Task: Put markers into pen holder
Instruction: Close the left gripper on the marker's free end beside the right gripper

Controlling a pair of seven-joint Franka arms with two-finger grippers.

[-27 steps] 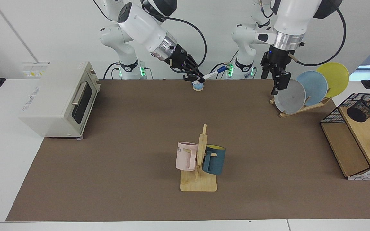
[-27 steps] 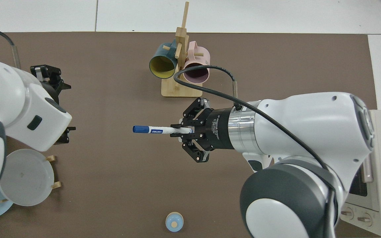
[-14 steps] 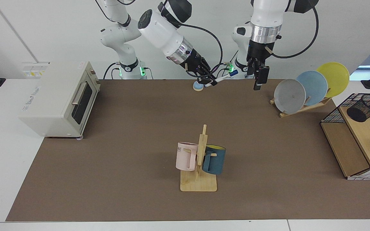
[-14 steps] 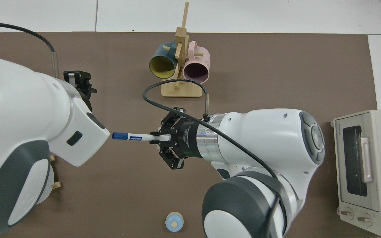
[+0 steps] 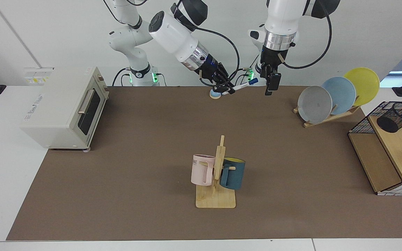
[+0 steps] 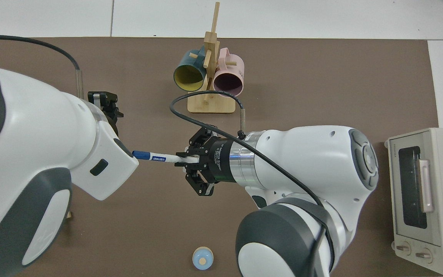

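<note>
**Marker held out for a handover above the middle of the bench**

The right end effector (image 5: 226, 88) is closed on the white end of the marker (image 5: 243, 84), which sticks out level with its blue cap toward the left end effector (image 5: 270, 86). Both hang high above the middle of the bench, out from the arm bases. The left end effector points down just beside the cap; its fingers are parted, and in the top view the arm's white body covers the cap's tip. The pen holder (image 5: 397, 116) lies tilted on a wooden shelf inside the wire basket (image 5: 361, 122) at the bench's end on the left arm's side, well apart from the marker.

The likely risk is the pass itself. The marker is gripped at one end only, so a nudge from the left fingers could swing it or knock it loose before the second grip is firm. If the right one lets go early, the marker would probably drop to the bench and roll. Later, the holder's slanted mouth and the basket's wires may make insertion awkward.

Other things: a small blue knob (image 5: 215, 94) sits on the bench near its far edge; a plate rack (image 5: 330, 99) stands between the handover spot and the basket, in the likely path. The mug stand (image 5: 216, 181) near the front edge and the toaster oven (image 5: 65, 108) at the opposite end are clear of it.
</note>
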